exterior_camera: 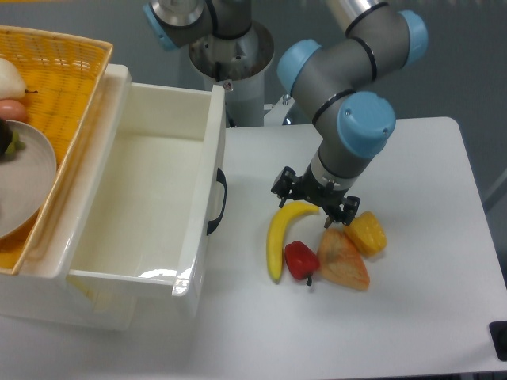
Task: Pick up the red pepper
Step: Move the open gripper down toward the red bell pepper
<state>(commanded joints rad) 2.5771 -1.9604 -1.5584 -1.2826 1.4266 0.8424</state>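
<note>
The red pepper (301, 259) sits on the table, not grabbed yet — the gripper (314, 199) hangs above, spread open and empty.

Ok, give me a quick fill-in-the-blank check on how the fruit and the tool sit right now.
1. The red pepper lies between the banana and the ____ wedge.
2. The tool hangs over the upper end of the ____, empty.
3. The yellow pepper lies on the table, to the ____ of the red pepper in the picture.
4. The white drawer stands ____.

Missing words: orange; banana; right; open
</note>
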